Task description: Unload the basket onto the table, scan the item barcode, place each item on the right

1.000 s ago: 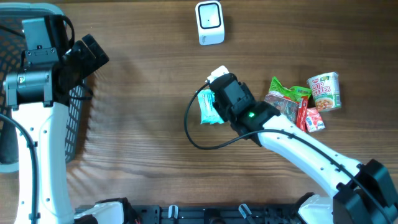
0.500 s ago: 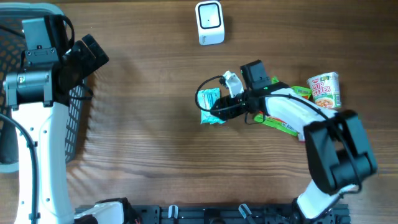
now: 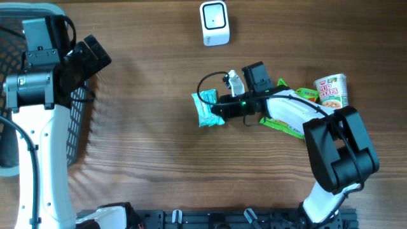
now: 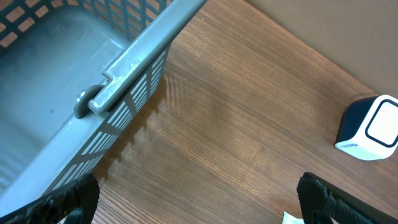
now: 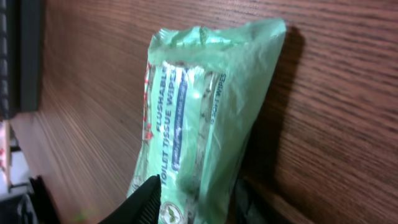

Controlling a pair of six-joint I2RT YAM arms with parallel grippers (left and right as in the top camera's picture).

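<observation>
Wipes packet (image 3: 203, 108) lies flat on the wooden table (image 3: 146, 159), about at the centre and well below the white scanner (image 3: 214, 23) that stands near the far edge. In the right wrist view we read "flushable tissue wipes" on its green wrapper, but no barcode shows on the side we see, and the packet's lower end runs out of the picture.

The right gripper (image 3: 217, 109) reaches the packet's right end. Its dark fingers (image 5: 147, 198) stand on either side of that end – one overlaps the wrapper's edge, the other is a blurred shadow just beside it. We cannot tell whether they pinch the packet or only straddle it.

Behind the right arm a green snack bag (image 3: 284, 126) is largely covered, and a cup of noodles (image 3: 331, 93) lies on its side to the right.

The left gripper (image 4: 196, 208) hangs beside the grey basket (image 4: 137, 56) with its fingers spread wide and nothing between them – only their tips show, at the bottom corners of the left wrist view.
</observation>
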